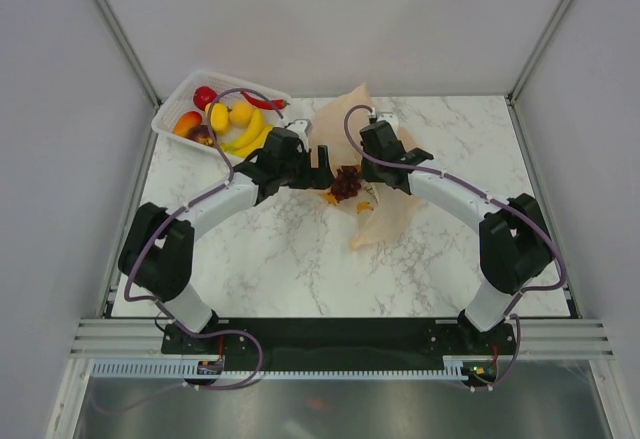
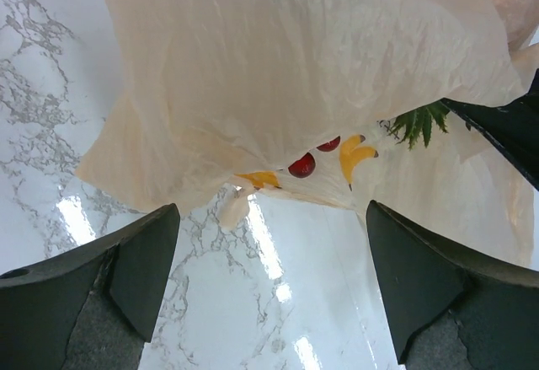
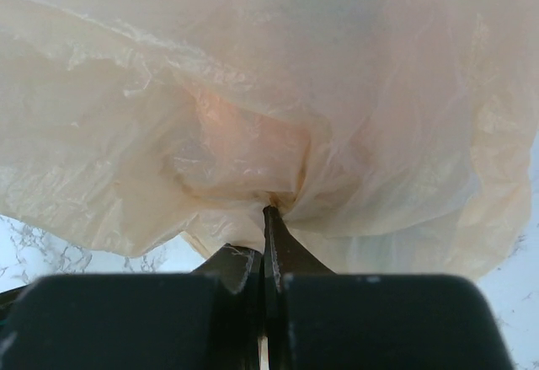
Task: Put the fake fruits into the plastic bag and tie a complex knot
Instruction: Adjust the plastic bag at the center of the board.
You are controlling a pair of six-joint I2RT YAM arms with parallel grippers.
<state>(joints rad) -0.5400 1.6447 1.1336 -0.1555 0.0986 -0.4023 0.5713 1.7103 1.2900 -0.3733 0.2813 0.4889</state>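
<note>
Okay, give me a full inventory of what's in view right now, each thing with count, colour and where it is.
plastic bag: one, translucent peach, table centre, between the two arms.
grapes: one bunch, dark purple, at the bag's middle.
basket: one, white lattice, far left corner.
apple: one, red, in basket.
chili: one, red, basket's right end.
bananas: one bunch, yellow, in basket.
other fruits: about four, yellow, orange, dark, in basket.
table: one, white marble.
left gripper: one, black, open, facing the bag.
right gripper: one, black, shut on the bag.
</note>
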